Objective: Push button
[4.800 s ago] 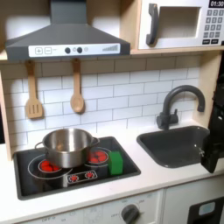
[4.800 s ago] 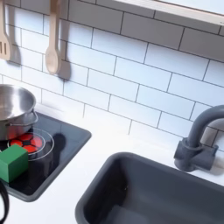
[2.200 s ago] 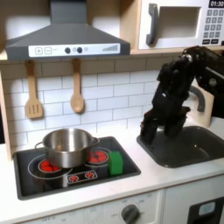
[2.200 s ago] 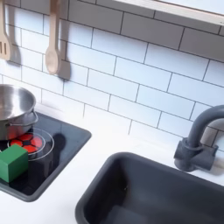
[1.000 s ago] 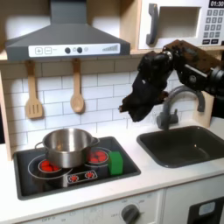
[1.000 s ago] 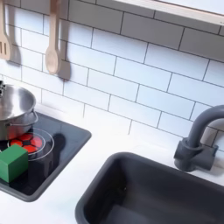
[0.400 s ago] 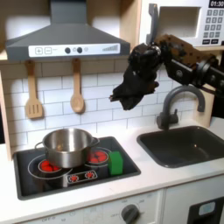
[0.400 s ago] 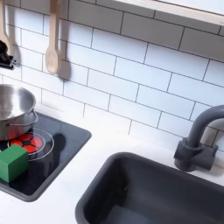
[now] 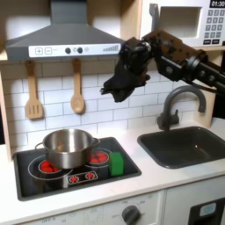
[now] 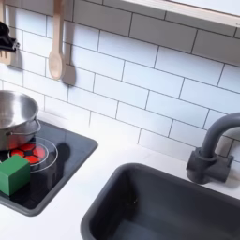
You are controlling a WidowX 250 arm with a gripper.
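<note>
Buttons (image 9: 72,50): a short row of small dark round knobs on the pale front strip of the grey range hood (image 9: 61,31), up and to the first exterior view's left of the end effector (image 9: 109,88). Beside them on the strip are small square markings; detail too small to read.

End effector: black, reaching in from the first exterior view's right on the arm (image 9: 180,60), held in the air before the white tile wall (image 9: 105,97), below the hood's right end. Apart from the buttons. Jaw opening cannot be told; nothing seen in its hold.

Below the end effector, to the first exterior view's left: steel pot (image 9: 68,147) on the black hob (image 9: 75,169), green block (image 9: 116,163) just beside the pot. Two wooden utensils (image 9: 77,90) hang on the wall left of it. Right and lower: black tap (image 9: 178,104) over the dark sink (image 9: 186,145), set in the white bench (image 9: 158,174). Microwave (image 9: 186,23) above the arm.

Second exterior view, closer: a dark part of the end effector (image 10: 7,39) at the top left edge, next to a hanging wooden spoon (image 10: 57,42); sink basin (image 10: 159,206) and tap base (image 10: 210,150) seen large. Hood and buttons lie outside this framing.
</note>
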